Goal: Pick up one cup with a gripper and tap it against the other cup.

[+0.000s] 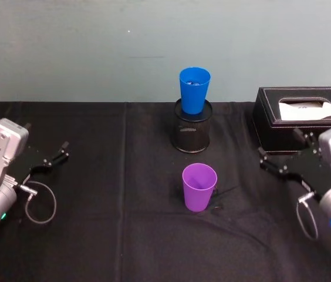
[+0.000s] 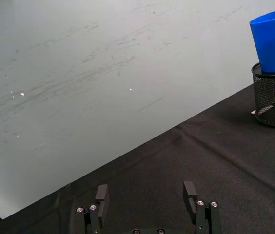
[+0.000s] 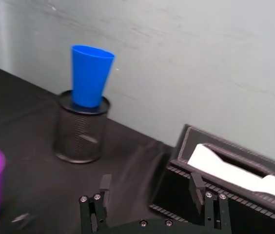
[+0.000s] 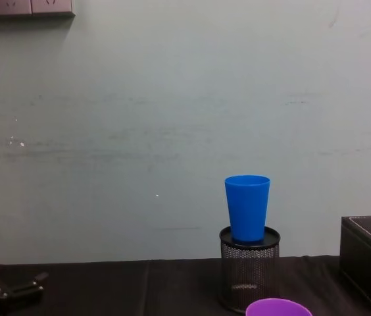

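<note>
You had the plain purple tapered plastic tumbler standing upright, mouth up, at mid-table on the black tablecloth. It was in front of and apart from the black wire-mesh pen holder, on whose closed top the bright blue tapered plastic tumbler sat upright. The purple one looked light, thin-walled and smooth, so probably slippery and easy to tip. You would have done best to pinch it across the wall a little below the rim, gently. The left gripper rested spread wide and empty at the table's left. The right gripper, likewise spread and empty, hung beside the black tissue box. The cloth was soft and slightly creased, and a plain pale wall stood behind.
</note>
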You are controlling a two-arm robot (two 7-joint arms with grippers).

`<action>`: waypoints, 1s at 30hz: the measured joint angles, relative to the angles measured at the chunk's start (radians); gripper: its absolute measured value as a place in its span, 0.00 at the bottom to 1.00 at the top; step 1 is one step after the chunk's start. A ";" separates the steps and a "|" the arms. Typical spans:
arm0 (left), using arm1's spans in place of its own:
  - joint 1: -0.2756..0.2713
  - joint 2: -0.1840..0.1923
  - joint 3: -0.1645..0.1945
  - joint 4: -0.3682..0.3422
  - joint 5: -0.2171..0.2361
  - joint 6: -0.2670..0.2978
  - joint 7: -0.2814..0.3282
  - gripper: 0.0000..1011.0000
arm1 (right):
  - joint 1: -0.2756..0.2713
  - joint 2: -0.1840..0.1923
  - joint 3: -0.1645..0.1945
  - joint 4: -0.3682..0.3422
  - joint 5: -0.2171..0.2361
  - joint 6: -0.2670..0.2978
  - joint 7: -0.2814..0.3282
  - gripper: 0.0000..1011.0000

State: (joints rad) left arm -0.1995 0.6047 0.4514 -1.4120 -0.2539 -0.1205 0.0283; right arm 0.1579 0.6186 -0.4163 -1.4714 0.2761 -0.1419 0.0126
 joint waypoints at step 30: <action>0.000 0.000 0.000 0.000 0.000 0.000 0.000 0.99 | -0.085 -0.063 -0.041 -0.013 0.138 -0.060 0.374 0.99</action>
State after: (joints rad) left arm -0.1995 0.6047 0.4514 -1.4119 -0.2539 -0.1206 0.0283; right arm 0.0728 0.5555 -0.4576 -1.4845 0.4140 -0.2018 0.3862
